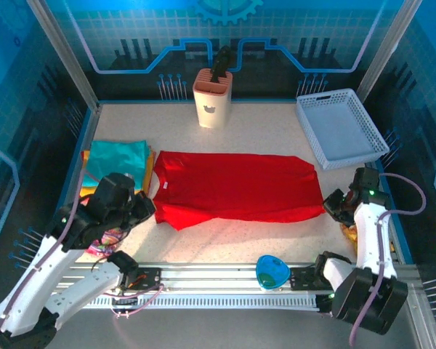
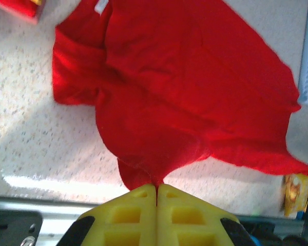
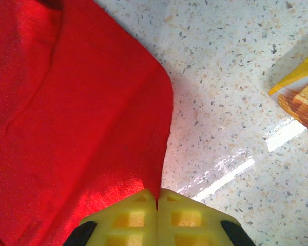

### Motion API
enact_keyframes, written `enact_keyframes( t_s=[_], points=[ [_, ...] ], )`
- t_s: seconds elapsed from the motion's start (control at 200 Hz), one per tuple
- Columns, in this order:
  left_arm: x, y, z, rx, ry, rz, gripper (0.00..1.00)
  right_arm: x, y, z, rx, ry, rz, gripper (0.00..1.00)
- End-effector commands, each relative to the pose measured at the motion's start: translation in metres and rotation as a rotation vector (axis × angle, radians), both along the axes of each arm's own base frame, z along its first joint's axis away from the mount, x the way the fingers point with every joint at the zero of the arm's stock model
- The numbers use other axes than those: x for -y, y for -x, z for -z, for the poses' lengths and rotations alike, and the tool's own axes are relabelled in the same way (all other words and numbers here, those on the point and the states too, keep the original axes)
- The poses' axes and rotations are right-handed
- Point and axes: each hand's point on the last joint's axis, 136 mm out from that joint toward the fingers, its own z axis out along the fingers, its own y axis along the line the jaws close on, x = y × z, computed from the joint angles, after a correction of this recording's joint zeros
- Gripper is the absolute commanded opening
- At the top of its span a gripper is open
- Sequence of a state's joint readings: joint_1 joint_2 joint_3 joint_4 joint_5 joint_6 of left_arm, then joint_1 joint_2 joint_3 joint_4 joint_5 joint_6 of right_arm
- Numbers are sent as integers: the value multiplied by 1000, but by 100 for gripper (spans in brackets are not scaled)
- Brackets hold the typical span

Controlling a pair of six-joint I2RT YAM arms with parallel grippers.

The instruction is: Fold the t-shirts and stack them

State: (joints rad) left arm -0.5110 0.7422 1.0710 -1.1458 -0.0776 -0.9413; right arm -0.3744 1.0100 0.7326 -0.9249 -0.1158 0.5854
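A bright red t-shirt (image 1: 236, 185) lies spread flat across the middle of the table, collar toward the left. My left gripper (image 1: 151, 207) is shut on its near left corner; in the left wrist view the yellow fingers (image 2: 157, 187) pinch a bunched point of red cloth (image 2: 185, 87). At the near right corner my right gripper (image 1: 327, 206) is shut on the shirt's hem, and the right wrist view has red fabric (image 3: 77, 118) running into the closed jaws (image 3: 157, 193). A folded teal shirt (image 1: 116, 160) tops a stack at the left, with orange and yellow edges (image 1: 150, 163) beneath.
A white mesh basket (image 1: 340, 127) stands at the back right. A beige holder with dark handles (image 1: 212, 98) sits at the back centre. A yellow-orange packet (image 3: 297, 97) lies right of the shirt. A blue-teal object (image 1: 272, 271) rests on the front rail.
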Motion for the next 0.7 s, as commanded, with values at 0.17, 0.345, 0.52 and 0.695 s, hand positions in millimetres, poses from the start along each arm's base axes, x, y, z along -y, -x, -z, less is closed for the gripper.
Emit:
enact_keyframes(
  t_s=[0.17,0.345,0.52,0.695],
  points=[
    [6,-70,-3,52,33,18,0,-4,-37,29,-14,-127,-41,0],
    [-5,-93,5,39,3,8,0,-4,-58,34,-14,-182,-51,0],
    [-18,-106,19,20,-28,-13,0,5,-75,28,14,-162,-41,0],
    [-23,-116,30,9,-31,-25,0,7,-94,31,24,-196,-30,0]
  ],
)
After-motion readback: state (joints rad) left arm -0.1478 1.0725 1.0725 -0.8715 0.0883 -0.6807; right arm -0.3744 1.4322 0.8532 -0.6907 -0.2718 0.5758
